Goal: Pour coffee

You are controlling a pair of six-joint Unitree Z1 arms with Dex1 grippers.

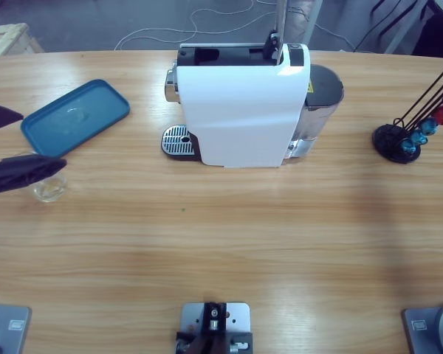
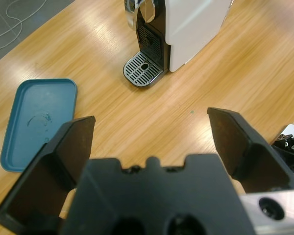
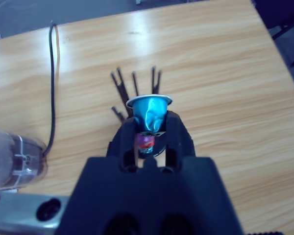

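The white coffee machine (image 1: pixel 240 110) stands at the table's back middle, its drip grate (image 1: pixel 177 140) facing left and bare. No coffee shows in any view. A clear glass (image 1: pixel 50 189) stands at the left, partly under one jaw of my left gripper (image 1: pixel 43 140), which is wide open and holds nothing. The left wrist view looks past the left gripper (image 2: pixel 152 122) toward the machine (image 2: pixel 191 24) and grate (image 2: pixel 144 68). My right gripper (image 3: pixel 149 129) is shut on a shiny blue capsule (image 3: pixel 149 112), above the black capsule stand (image 3: pixel 134 81).
A teal tray (image 1: pixel 77 114) lies at the left, beside the glass. The capsule stand (image 1: pixel 406 140) with blue and red capsules sits at the far right. The machine's clear water tank (image 3: pixel 10 156) and a black cable (image 3: pixel 53 88) lie at its right end.
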